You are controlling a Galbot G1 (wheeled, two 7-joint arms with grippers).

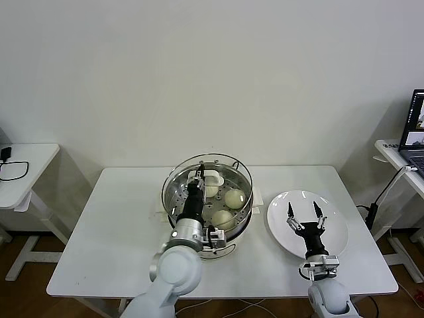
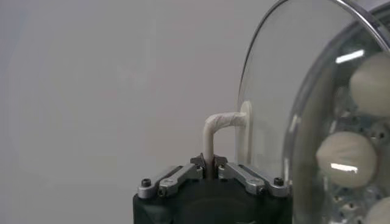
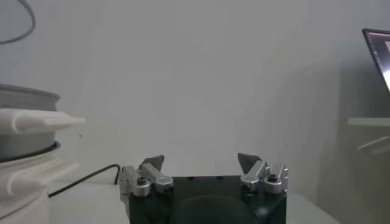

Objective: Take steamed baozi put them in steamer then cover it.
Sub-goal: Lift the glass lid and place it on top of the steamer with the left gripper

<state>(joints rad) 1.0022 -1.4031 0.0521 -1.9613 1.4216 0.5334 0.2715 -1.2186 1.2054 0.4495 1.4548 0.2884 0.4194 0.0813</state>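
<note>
The steel steamer (image 1: 173, 199) stands at the table's middle on a white base. Three cream baozi (image 1: 234, 197) show on its perforated tray; a fourth is hidden or not visible. My left gripper (image 1: 199, 177) is shut on the white handle (image 2: 214, 125) of the glass lid (image 2: 268, 97). It holds the lid tilted over the steamer, and buns (image 2: 341, 155) show through the glass. My right gripper (image 1: 305, 213) is open and empty above the white plate (image 1: 334, 235). In the right wrist view its fingers (image 3: 152, 164) stand wide apart, with the steamer's side (image 3: 24, 115) nearby.
The white table (image 1: 112, 225) carries the steamer and plate. A side table with a black cable (image 1: 13, 169) stands at the left. A laptop (image 1: 414, 132) sits on a stand at the right. A wall is close behind.
</note>
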